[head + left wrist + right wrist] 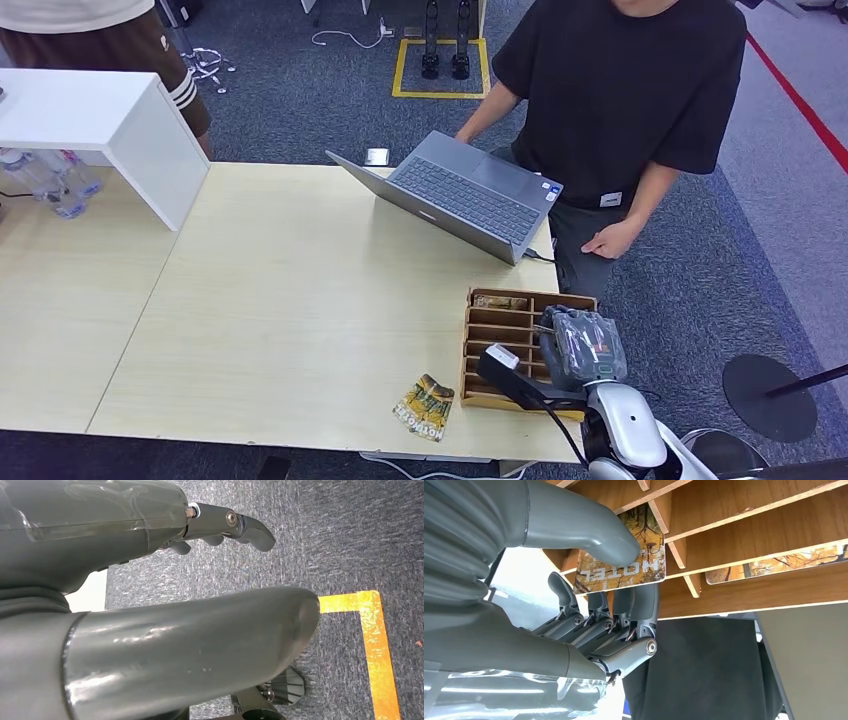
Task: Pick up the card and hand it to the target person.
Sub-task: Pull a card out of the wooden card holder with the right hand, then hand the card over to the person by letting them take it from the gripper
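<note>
A wooden slotted card rack (500, 330) sits on the pale table (300, 300) near its right front corner, just in front of the open grey laptop (465, 195). The right hand (580, 345) rests over the rack's right side. In the right wrist view this hand (589, 605) pinches a card (624, 562) printed with autumn trees and the word HOTEL — the thumb (594, 530) presses one face, the darker fingers (624, 605) back the other. The card is at the wooden dividers (684, 555) of the rack; whether it has cleared its slot I cannot tell. Another card (774, 562) of the same print lies in a neighbouring slot, and the head view shows it in the rack's far row.

A small pile of loose cards (424, 407) lies on the table just left of the rack, near the front edge.

A person in a black shirt (620, 90) stands beyond the rack, beside the laptop.

The left hand (225, 527) hangs over grey carpet (350, 540) — fingers open, holding nothing.
</note>
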Motion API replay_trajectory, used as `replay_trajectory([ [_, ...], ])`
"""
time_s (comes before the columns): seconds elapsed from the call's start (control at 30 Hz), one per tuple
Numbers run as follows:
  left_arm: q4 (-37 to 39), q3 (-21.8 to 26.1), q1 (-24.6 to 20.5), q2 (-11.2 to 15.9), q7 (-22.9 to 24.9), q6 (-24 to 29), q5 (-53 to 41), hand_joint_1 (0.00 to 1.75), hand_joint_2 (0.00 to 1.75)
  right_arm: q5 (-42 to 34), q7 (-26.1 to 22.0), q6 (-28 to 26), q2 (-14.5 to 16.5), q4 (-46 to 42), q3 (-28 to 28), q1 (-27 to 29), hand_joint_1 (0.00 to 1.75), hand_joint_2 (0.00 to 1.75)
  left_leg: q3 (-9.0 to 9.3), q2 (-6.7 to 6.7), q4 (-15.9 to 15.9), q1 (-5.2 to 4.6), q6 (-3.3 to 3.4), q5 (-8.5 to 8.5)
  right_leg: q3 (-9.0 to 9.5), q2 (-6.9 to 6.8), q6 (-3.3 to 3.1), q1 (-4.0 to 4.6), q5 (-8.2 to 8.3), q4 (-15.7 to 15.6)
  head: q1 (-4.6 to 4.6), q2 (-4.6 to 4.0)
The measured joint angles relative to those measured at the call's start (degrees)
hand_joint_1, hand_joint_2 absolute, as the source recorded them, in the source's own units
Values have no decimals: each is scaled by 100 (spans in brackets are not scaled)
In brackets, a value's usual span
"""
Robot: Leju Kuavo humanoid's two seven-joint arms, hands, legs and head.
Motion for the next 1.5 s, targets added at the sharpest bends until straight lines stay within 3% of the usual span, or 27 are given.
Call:
replay_trajectory([
  [0.57, 0, 0, 1, 0, 8, 8, 18, 0, 0, 391, 144, 261, 3, -528, -110, -30, 143, 175, 0, 0, 0, 0, 0, 0, -1, 0, 0, 0, 0, 0, -1, 0],
  [1.07, 0, 0, 3, 0, -1, 2, 18, 0, 0, 597, 249, 495, -299, -1446, -719, -187, 137, 175, 6, 0, 2, 0, 0, 0, -2, 0, 0, 0, 0, -1, -1, 0],
  [1.5, 0, -44, 2, 2, -71, -113, -9, 0, 0, 990, -123, -568, -386, -1307, -1591, -170, 138, 175, 2, 0, 2, 0, 0, 0, -2, 0, 0, 0, 0, -1, -1, 0],
])
